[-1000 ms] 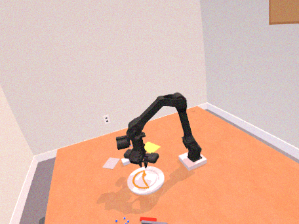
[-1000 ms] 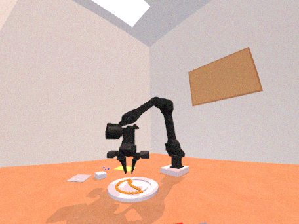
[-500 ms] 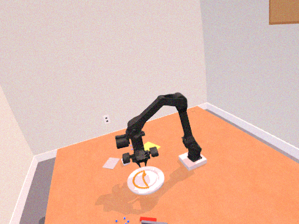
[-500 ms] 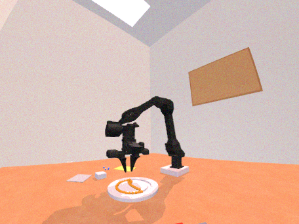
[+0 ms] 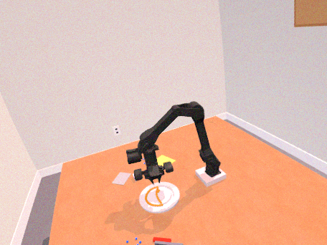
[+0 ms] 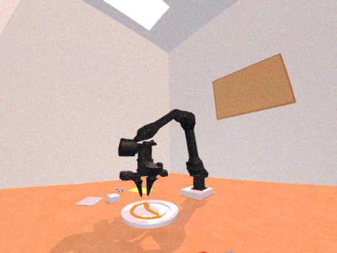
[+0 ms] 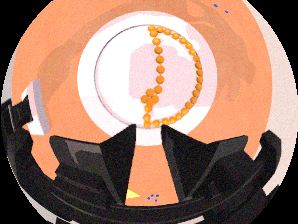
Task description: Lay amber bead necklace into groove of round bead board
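Note:
The amber bead necklace [image 5: 155, 205] [image 6: 148, 218] [image 7: 160, 69] lies on the white round bead board [image 5: 176, 196] [image 6: 174, 214] [image 7: 86, 75]. In the wrist view one part curves along the right side of the round groove; the rest runs across the middle of the board, with a small bunch of beads near its lower end. The left side of the groove holds no beads. My gripper [image 5: 155, 183] [image 6: 144, 196] [image 7: 149, 127] points down above the board's edge. Its fingers are partly open, a narrow gap apart, with nothing between them.
A pinkish card [image 5: 121, 178] [image 6: 89, 201], a small white block [image 6: 113, 198] and a yellow sheet [image 5: 166, 160] [image 6: 138, 190] lie behind the board. Near the front are a red bar [image 5: 162, 239] and small blue dots. The arm's white base [image 5: 211, 179] [image 6: 196, 193] stands to the right.

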### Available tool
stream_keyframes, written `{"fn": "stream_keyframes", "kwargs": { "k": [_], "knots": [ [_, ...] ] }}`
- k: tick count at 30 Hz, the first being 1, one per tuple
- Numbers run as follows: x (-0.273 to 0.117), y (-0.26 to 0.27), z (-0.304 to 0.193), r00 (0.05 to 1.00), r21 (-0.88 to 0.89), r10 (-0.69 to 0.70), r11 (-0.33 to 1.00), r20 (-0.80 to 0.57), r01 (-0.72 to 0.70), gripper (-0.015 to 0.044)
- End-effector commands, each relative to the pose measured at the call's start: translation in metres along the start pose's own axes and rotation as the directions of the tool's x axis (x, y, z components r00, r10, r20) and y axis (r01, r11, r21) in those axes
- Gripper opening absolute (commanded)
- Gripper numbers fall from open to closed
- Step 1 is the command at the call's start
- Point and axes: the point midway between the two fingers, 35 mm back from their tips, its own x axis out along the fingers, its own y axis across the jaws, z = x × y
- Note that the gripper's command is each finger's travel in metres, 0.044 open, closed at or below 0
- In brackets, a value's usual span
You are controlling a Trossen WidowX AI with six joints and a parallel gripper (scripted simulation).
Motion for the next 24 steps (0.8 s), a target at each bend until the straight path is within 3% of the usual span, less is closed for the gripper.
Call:
{"fn": "stream_keyframes", "kwargs": {
  "k": [1, 21, 24],
  "knots": [
    [0.004, -0.001, 0.000, 1.000, -0.001, -0.002, 1.000, 0.000, 0.002, 0.0120],
    [0.031, 0.001, 0.000, 1.000, -0.009, 0.001, 1.000, 0.001, -0.001, 0.0120],
    [0.028, 0.001, 0.000, 1.000, -0.003, 0.004, 1.000, 0.000, -0.004, 0.0041]
  ]
}}
